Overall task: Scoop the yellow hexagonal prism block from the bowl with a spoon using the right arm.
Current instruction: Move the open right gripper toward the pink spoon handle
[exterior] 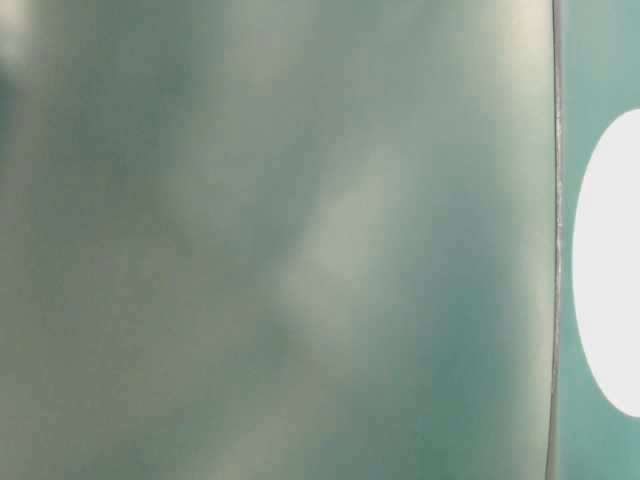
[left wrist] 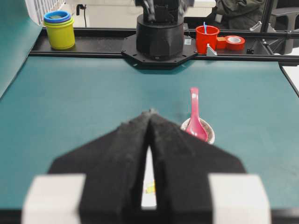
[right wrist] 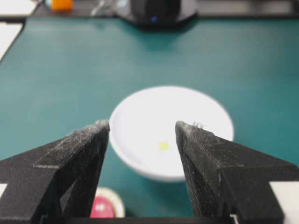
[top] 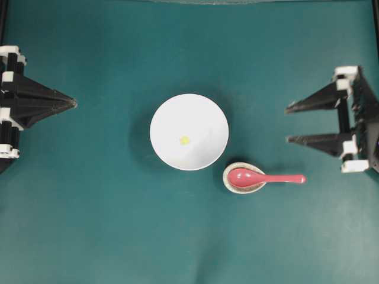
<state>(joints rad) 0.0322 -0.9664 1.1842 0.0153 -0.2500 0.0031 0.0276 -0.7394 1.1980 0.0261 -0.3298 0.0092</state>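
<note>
The white bowl [top: 189, 132] sits at the centre of the green desk [top: 106, 225]; the yellow hexagonal prism block [top: 185, 140] lies inside it, near the middle; at the bowl's 4 o'clock the spoon [top: 263, 177] rests with its scoop in a speckled spoon rest [top: 243, 177], handle pointing to 3 o'clock; the right claw [top: 288, 123] stands spread wide at 3 o'clock, well apart from the spoon; the left claw [top: 73, 103] at 9 o'clock is pressed closed, holding nothing; the table-level view is blurred, showing perhaps the bowl's edge.

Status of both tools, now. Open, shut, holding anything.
Left tool: shut, holding nothing.
Right tool: open, holding nothing; the spoon lies on its rest.
</note>
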